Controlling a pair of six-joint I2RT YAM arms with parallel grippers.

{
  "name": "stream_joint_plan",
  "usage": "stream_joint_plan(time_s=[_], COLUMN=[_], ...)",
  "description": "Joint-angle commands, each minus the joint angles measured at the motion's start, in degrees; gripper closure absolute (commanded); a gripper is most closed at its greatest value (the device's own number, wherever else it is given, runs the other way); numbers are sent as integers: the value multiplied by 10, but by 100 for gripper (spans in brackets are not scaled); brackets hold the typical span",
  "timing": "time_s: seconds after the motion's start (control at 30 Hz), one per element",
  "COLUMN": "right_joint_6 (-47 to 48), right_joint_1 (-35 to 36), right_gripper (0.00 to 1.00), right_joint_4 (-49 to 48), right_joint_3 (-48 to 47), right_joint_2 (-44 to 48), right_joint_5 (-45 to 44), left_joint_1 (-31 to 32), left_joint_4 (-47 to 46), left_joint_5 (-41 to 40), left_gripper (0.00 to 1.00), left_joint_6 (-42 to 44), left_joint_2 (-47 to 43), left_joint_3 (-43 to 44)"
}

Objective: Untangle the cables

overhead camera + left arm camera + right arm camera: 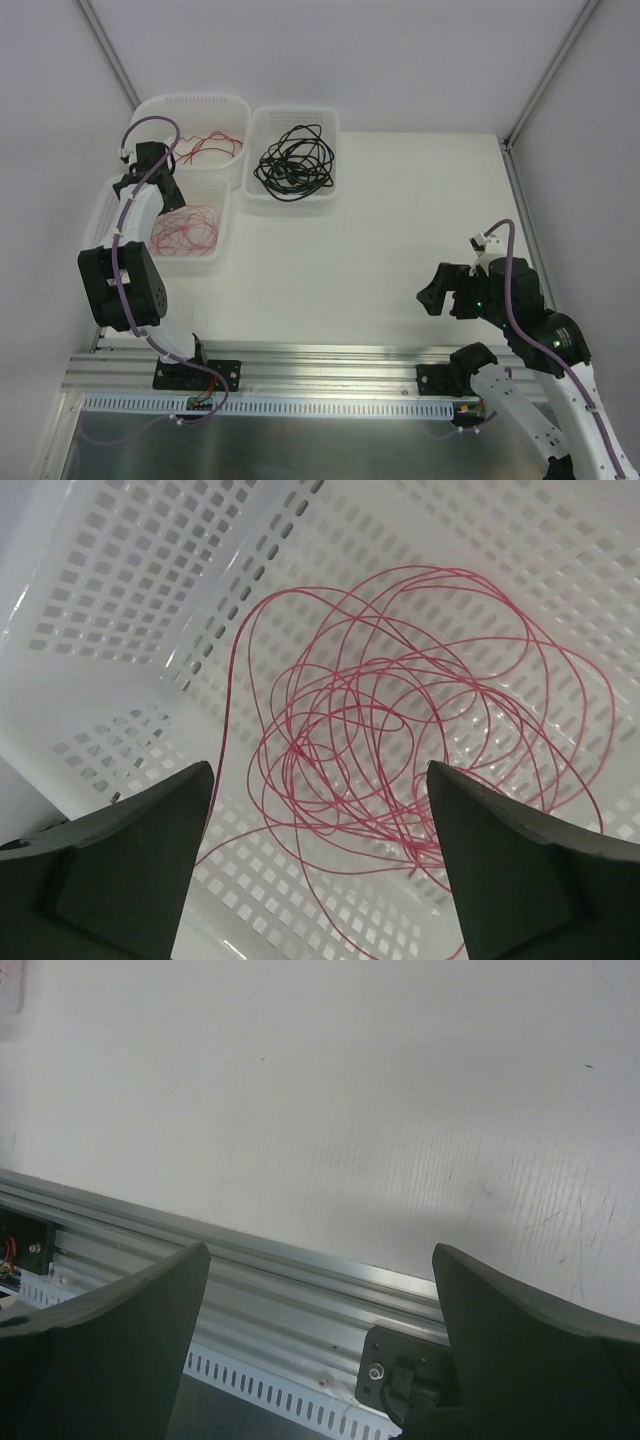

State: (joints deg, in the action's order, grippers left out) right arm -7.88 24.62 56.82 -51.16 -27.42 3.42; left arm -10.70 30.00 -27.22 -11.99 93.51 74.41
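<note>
the left gripper (pixel 318 772) is hanging open over red wires (pixel 372 742) in the near left basket (pixel 120 600); the right gripper (pixel 320 1250) is gaping open above the table (pixel 350 1110).

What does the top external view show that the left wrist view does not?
Only the top external view shows the black cables in their own basket, a smaller red wire bunch in another, and the open right gripper. Only the left wrist view shows the left gripper's open fingers up close. Both show the red wire tangle in the perforated basket.
</note>
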Motion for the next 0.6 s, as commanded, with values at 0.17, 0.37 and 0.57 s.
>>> stream_joint_plan(time_s=[0.17,0.37,0.57], right_joint_6=[10,23,45], right_joint_1=[2,1,1], right_gripper=[0,0,1], right_joint_4=[10,22,29], right_joint_3=[-41,-61,-86], right_joint_2=[-4,2,13], right_joint_5=[-22,-51,-95], left_joint_1=[0,2,5], left_joint_4=[-14,-15,-7], left_joint_5=[75,177,318], left_gripper=[1,1,1], left_joint_6=[-19,-14,-24], left_joint_2=[-128,-223,-390], left_joint_3=[-18,-29,-62])
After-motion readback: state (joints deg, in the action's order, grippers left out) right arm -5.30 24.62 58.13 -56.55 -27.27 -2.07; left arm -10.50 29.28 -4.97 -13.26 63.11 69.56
